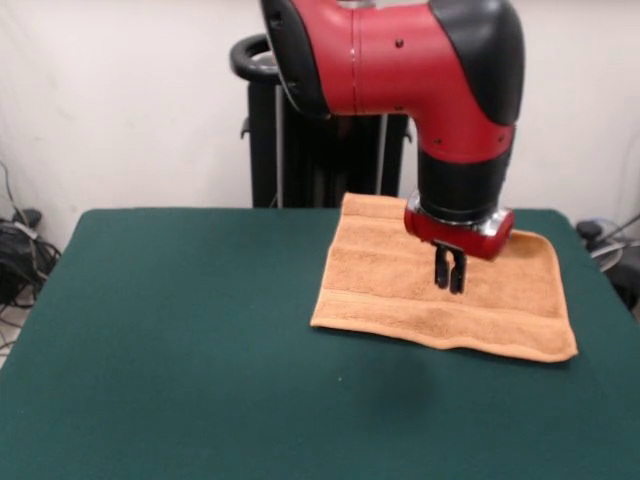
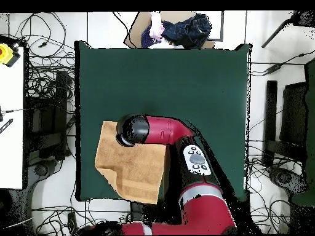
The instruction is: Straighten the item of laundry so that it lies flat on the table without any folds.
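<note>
Jaws: we find the gripper (image 1: 450, 275) fingers drawn close together, holding nothing, poised above the towel (image 1: 390, 285). The front view alone shows this; overhead, the arm (image 2: 161, 130) hides the gripper. The towel (image 2: 132, 169) lies near the robot-side edge of the table (image 2: 184, 74), its sides slanted against the table's edges.

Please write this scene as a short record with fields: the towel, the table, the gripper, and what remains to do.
towel: orange-tan towel on the table's side near the robot; looks mostly spread, near edge wavy
table: dark green table, much larger than the towel
gripper: gripper pointing down over the towel's edge away from the robot, fingers close together; contact with the cloth cannot be told
remaining: smooth the wavy edge, probably
other: a box of clothes at the far edge in the overhead view
</note>
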You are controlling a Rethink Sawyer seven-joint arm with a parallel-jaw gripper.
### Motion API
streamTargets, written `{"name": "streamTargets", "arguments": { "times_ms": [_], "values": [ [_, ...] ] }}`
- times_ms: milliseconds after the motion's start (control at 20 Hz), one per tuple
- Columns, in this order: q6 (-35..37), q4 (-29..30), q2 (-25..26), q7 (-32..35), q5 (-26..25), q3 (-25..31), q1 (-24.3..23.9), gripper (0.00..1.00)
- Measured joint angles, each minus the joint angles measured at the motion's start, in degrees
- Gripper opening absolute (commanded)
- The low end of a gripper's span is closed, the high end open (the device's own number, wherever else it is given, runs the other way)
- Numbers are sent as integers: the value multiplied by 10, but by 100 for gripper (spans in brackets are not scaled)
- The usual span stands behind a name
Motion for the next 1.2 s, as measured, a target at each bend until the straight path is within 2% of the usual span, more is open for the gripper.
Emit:
{"name": "streamTargets", "arguments": {
  "times_ms": [250,700,1200],
  "values": [
    [-8,-20,29,0,0,-5,0,0],
    [-74,-50,114,0,-12,-32,-8,0],
    [-70,-54,116,0,-11,-30,-12,0]
  ]
}}
